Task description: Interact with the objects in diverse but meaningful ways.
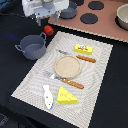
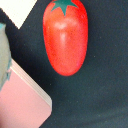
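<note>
gripper upper left, over red tomato | opening: open | grey two-handled pot just below-left

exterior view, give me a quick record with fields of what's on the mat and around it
mat: striped, on dark table
plate: round, mid-mat
knife: beside plate
block: yellow with red label, on mat
cheese: yellow wedge, on mat
fish: white, beside cheese
pot: grey, off mat, exterior view's left
tomato: red, on dark table
gripper: above tomato, jaws open
</note>
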You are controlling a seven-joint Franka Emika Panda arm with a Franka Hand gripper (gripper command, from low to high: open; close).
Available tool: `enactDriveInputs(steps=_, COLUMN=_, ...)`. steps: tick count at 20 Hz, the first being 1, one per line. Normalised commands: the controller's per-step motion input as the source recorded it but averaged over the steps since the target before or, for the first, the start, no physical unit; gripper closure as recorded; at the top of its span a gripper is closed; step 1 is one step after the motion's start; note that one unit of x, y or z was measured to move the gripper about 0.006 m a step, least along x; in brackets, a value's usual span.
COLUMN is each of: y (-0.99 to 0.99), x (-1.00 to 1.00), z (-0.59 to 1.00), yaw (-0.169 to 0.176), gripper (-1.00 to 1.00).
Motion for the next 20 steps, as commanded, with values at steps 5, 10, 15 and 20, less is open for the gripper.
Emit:
enactDriveInputs(steps=5, y=0.20, x=-0.03, z=-0.29, yaw=-0.011, gripper=-1.00)
enactDriveInputs(steps=10, y=0.18, x=-0.10, z=-0.33, yaw=-0.003, gripper=-1.00)
enactDriveInputs(steps=15, y=0.16, x=-0.11, z=-0.34, yaw=-0.005, gripper=-1.00)
enactDriveInputs(steps=20, y=0.15, x=-0.11, z=-0.34, yaw=-0.012, gripper=-1.00)
